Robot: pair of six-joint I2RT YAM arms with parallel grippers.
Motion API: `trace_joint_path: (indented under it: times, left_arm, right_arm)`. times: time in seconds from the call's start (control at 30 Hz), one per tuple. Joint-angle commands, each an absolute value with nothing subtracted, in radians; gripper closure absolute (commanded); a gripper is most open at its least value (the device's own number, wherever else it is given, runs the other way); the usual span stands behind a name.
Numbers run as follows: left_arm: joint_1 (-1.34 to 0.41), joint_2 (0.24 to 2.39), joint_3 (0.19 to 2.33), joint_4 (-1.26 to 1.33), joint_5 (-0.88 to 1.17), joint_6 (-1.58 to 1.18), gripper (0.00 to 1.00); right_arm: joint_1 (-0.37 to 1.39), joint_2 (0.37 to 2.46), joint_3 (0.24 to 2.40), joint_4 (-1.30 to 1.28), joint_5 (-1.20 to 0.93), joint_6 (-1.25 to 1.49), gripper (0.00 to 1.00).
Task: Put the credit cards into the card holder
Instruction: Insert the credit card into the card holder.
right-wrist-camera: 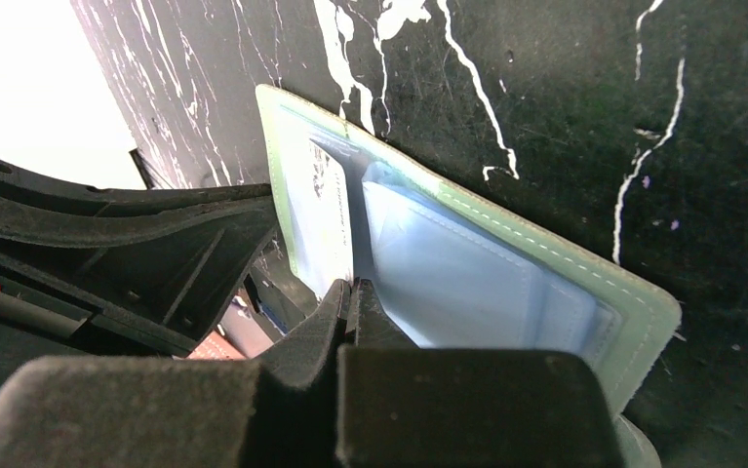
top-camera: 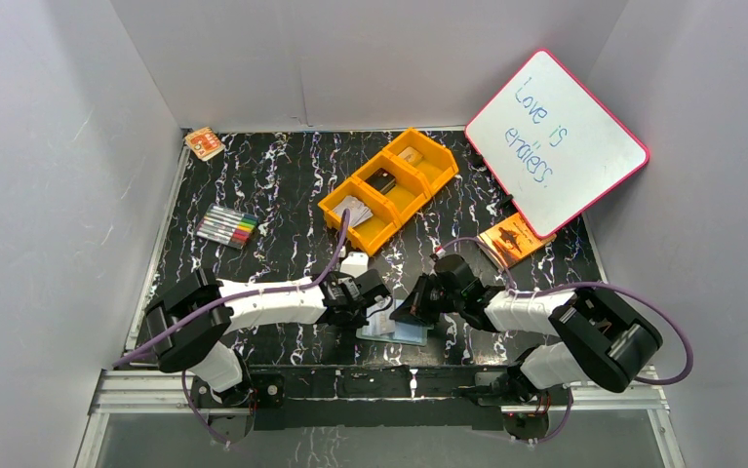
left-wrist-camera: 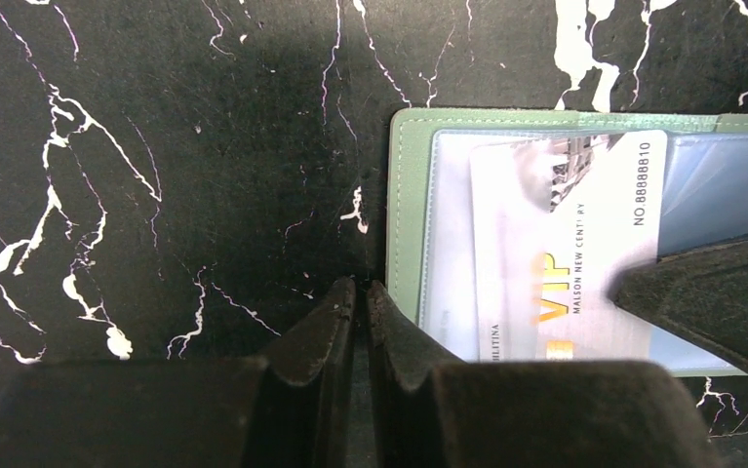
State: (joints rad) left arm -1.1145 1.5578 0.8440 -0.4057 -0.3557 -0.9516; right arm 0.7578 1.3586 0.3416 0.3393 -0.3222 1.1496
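Open and flat at the near middle of the table, the card holder (left-wrist-camera: 405, 205) has a white VIP card (left-wrist-camera: 565, 244) seemingly part-way into its clear pocket. The card looks thin, stiff and slick, best pushed by its edge, with the left gripper (left-wrist-camera: 361, 290) nearly closed and empty beside it and the right gripper (right-wrist-camera: 350, 291) clenched, tip on the card.

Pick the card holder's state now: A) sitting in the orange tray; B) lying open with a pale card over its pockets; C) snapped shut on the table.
B: the card holder lies spread open on the table, a pale VIP card resting over its clear pockets.
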Motion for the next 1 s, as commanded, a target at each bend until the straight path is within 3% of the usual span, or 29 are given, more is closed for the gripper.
trace_joint_path:
  times: [0.0,0.57,0.77,0.97]
  left_arm:
    - [-1.114,1.567,0.800,-0.393,-0.306,-0.977,0.93]
    - [-1.115,1.550,0.782,-0.380,-0.292,-0.992,0.97]
    - [-1.115,1.541,0.776,-0.380,-0.297,-0.996,0.97]
    - [-1.115,1.534,0.776,-0.380,-0.299,-0.998,0.97]
  right_arm:
    - [0.777,1.385,0.324,0.357,-0.273,1.179,1.00]
    - [0.834,1.415,0.374,0.327,-0.236,1.177,1.00]
    - [0.842,1.382,0.392,0.296,-0.229,1.145,0.71]
    - [0.854,1.382,0.423,0.263,-0.225,1.124,0.58]
